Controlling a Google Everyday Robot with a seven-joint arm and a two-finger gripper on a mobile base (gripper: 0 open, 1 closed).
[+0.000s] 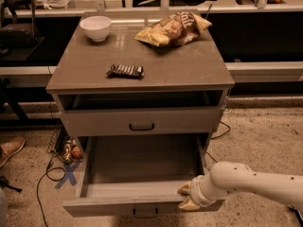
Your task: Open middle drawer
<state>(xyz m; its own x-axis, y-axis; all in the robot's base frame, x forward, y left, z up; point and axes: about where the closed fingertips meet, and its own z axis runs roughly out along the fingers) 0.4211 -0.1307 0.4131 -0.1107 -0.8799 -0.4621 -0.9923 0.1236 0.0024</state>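
The middle drawer [128, 206] is a grey-brown flat-fronted drawer with a small dark bar handle [144, 213]. It stands pulled far out of the cabinet and its inside is bare. My gripper [186, 197] is at the right end of the drawer's front panel. One tan fingertip [183, 189] is inside the drawer and the other is on the outer face, so the gripper is shut over the panel's top rim. My white arm comes in from the lower right. The top drawer [142, 122] above is out a little.
On the cabinet top [189, 70] lie a white bowl [96, 27], a chip bag [173, 29] and a dark snack bar [126, 70]. Cables and small items [68, 151] lie on the floor left of the cabinet. A shoe [10, 149] is at far left.
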